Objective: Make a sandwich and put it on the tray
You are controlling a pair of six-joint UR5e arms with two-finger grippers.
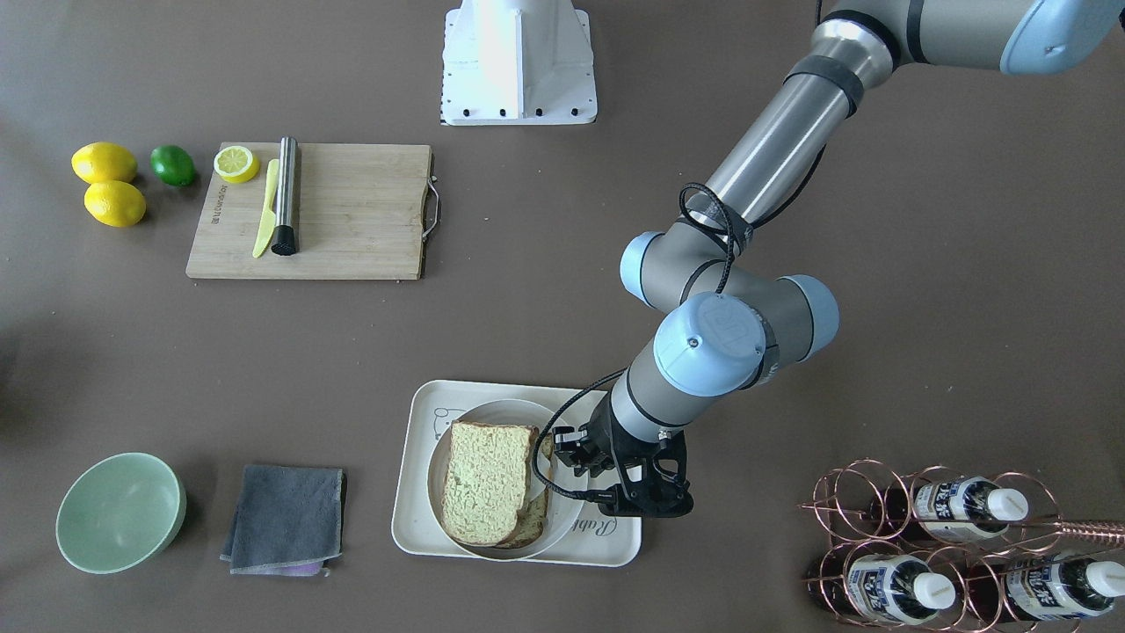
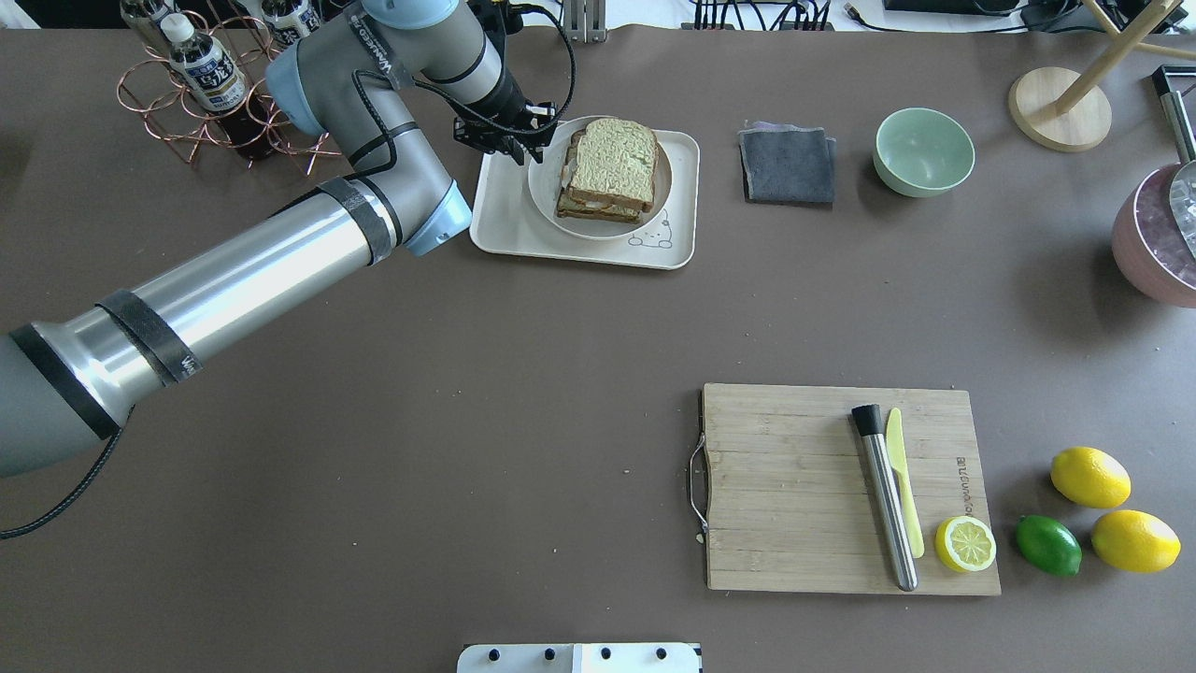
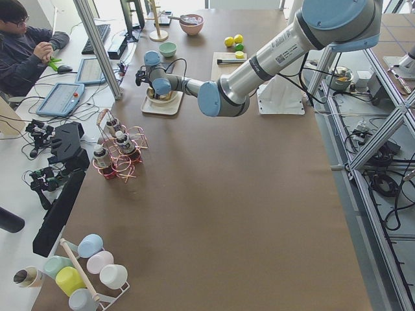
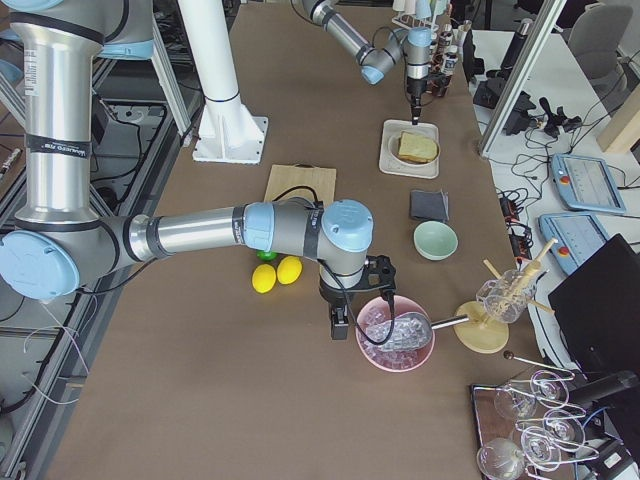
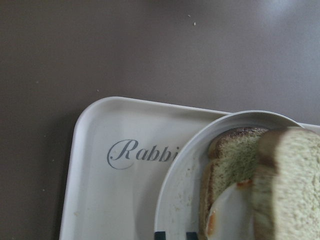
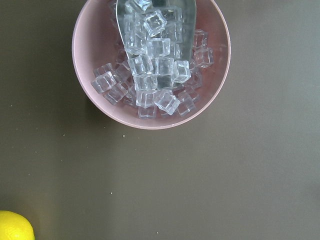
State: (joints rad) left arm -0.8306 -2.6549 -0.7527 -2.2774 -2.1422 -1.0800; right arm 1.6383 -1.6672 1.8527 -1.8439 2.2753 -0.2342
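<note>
Over the worktop (image 2: 523,393) the left arm (image 2: 243,271) stretches to the cream tray (image 2: 505,224), where a white plate (image 2: 545,192) carries the sandwich (image 2: 612,164). The left end effector (image 2: 521,148) is at the plate's rim and the right end effector (image 4: 340,320) is beside a pink bowl (image 4: 390,364). The left one is opening; I cannot tell whether the right one is clenched or released.

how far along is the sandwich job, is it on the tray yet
Done: the sandwich is stacked, egg between two slices, on a white plate that sits on the tray. In hand: the left gripper is at the plate's rim; its jaws are opening. Left: probably only letting go and pulling away.
</note>
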